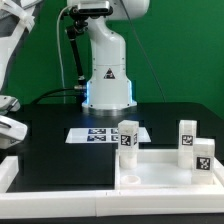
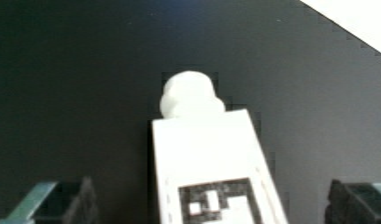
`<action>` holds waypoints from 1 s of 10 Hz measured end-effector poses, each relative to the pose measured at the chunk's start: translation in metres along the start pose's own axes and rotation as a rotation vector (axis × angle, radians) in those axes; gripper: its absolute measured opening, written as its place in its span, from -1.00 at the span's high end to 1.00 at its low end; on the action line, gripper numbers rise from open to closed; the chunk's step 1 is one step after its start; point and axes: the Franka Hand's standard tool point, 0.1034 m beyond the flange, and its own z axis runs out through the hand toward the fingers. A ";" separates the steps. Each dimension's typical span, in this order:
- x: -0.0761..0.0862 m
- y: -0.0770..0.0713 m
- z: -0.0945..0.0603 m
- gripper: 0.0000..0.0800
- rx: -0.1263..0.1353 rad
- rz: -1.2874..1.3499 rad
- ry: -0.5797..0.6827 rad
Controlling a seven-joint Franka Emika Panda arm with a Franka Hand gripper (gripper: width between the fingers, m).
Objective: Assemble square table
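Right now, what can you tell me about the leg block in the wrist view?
The leg block is a white, matte, plastic-looking rectangular bar ending in a rounded peg. A black-and-white tag sits on its upper face at the end opposite the peg. It lies centred between the gripper's two dark fingers, which stand apart with a gap on each side and do not touch it. Behind it is the black table; whether it rests there I cannot tell.

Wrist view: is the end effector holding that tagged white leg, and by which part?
Nothing is held. The end effector is open; its fingers stand clear on either side of the leg, dark gaps between.
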 end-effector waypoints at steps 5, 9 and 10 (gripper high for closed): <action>0.000 0.000 0.000 0.29 0.000 0.000 0.000; 0.000 0.000 0.000 0.29 0.001 0.001 0.000; 0.000 0.000 0.000 0.29 0.001 0.001 0.000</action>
